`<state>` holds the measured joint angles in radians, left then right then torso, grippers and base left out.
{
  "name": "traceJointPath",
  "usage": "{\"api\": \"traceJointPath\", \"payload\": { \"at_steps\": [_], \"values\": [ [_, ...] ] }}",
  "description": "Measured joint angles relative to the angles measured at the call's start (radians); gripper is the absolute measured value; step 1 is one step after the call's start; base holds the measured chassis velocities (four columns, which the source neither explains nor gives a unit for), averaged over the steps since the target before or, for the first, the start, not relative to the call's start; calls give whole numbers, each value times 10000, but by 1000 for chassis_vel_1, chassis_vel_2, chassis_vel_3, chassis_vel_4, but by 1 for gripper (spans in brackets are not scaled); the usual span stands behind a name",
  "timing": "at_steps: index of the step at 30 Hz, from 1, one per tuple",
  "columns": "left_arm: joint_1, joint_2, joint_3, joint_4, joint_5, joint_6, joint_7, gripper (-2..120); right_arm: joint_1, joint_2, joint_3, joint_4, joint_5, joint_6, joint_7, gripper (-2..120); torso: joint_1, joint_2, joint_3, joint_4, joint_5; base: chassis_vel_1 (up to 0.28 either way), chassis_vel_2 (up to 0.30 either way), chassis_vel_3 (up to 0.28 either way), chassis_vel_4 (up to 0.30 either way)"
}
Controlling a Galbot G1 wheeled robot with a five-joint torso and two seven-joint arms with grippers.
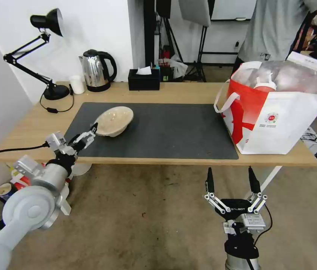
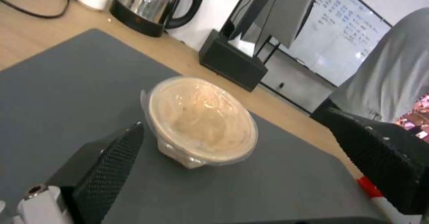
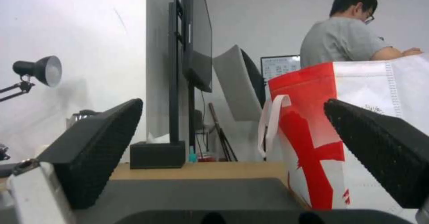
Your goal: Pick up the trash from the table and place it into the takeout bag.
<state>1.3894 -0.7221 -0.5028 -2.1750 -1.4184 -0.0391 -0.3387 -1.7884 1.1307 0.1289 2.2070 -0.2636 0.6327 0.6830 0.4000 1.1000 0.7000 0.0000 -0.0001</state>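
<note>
On the dark grey mat (image 1: pixel 173 127) of the table (image 1: pixel 34 123), a shallow beige bowl (image 1: pixel 114 120) lies tilted, its opening turned toward my left gripper (image 1: pixel 90 135). That gripper is open, just short of the bowl's near-left rim. In the left wrist view the bowl (image 2: pixel 201 120) sits ahead of the spread gripper (image 2: pixel 234 119), apart from both fingers (image 2: pixel 112 160). The takeout bag (image 1: pixel 278 116) stands at the table's right end with a red lidded cup (image 1: pixel 265 85) inside. My right gripper (image 1: pixel 231 182) hangs open in front of the table's front edge, facing the bag (image 3: pixel 321 123).
Along the table's back edge stand a black desk lamp (image 1: pixel 49 22), a steel kettle (image 1: pixel 96 71), a small white cup (image 1: pixel 77 84) and a black tissue box (image 1: pixel 143 79). A person in a grey shirt stands behind the bag. Cups sit on the floor under the table's left end.
</note>
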Motion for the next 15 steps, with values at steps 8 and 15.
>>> {"api": "traceJointPath", "payload": {
  "at_steps": [8, 15],
  "values": [
    [-297, -40, 365, 161, -31, 71, -5, 100, 0, 0, 0, 0, 0, 0, 0, 100, 0, 0, 1, 0, 0, 0, 0, 0, 0],
    [-566, -89, 648, 200, -4, 73, -5, 100, 0, 0, 0, 0, 0, 0, 0, 100, 0, 0, 0, 0, 0, 0, 0, 0, 0]
  ]
}}
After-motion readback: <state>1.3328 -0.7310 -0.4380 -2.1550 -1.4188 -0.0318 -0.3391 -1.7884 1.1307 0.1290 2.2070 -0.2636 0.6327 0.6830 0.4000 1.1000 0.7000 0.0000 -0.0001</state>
